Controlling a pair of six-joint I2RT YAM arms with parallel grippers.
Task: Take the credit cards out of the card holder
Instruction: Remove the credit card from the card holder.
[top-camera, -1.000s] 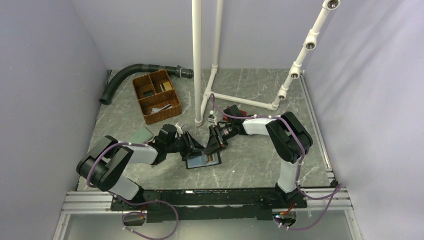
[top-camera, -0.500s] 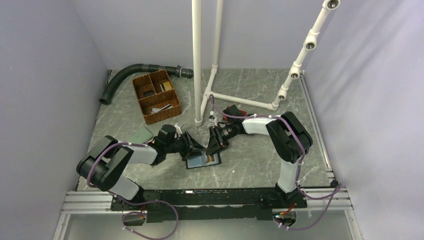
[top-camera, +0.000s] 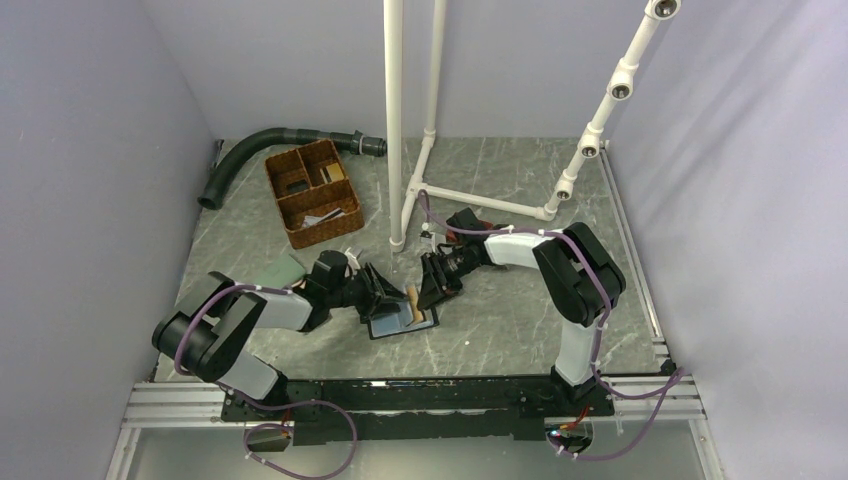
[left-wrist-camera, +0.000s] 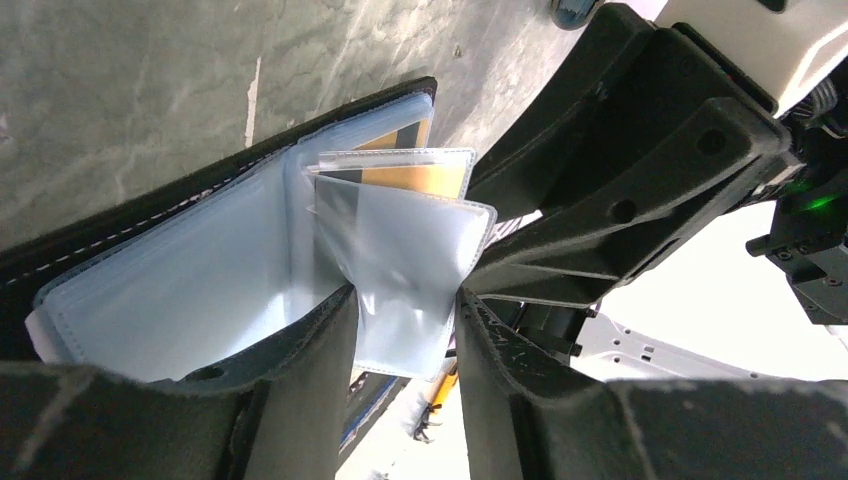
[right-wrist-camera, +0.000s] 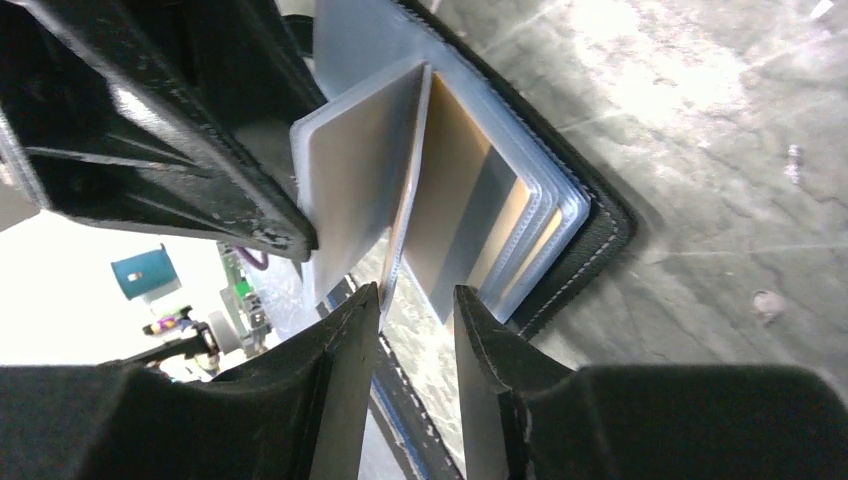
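The card holder (top-camera: 392, 324) lies open on the table, light blue panel up, black edge around it (left-wrist-camera: 150, 215) (right-wrist-camera: 590, 240). My left gripper (top-camera: 385, 292) (left-wrist-camera: 405, 310) is part open around a clear plastic sleeve (left-wrist-camera: 410, 260), which bows between both fingers and stands lifted (top-camera: 412, 300). An orange-yellow credit card (left-wrist-camera: 420, 178) (right-wrist-camera: 450, 180) sits inside the sleeves. My right gripper (top-camera: 430, 295) (right-wrist-camera: 415, 300) is part shut just opposite. The raised sleeve (right-wrist-camera: 350, 170) has its edge beside the right gripper's left finger, with table showing through the gap. A dark card is not visible.
A woven basket (top-camera: 312, 192) and a black hose (top-camera: 270, 145) sit at the back left. White pipe stands (top-camera: 395, 120) (top-camera: 600, 110) rise behind the grippers. A green wallet (top-camera: 283, 268) lies by the left arm. A metal rail (top-camera: 420, 395) runs along the near edge.
A tan-looking sleeve flap now stands up between the two grippers. The left gripper has drawn back slightly to the left. The right jaws have narrowed a little.
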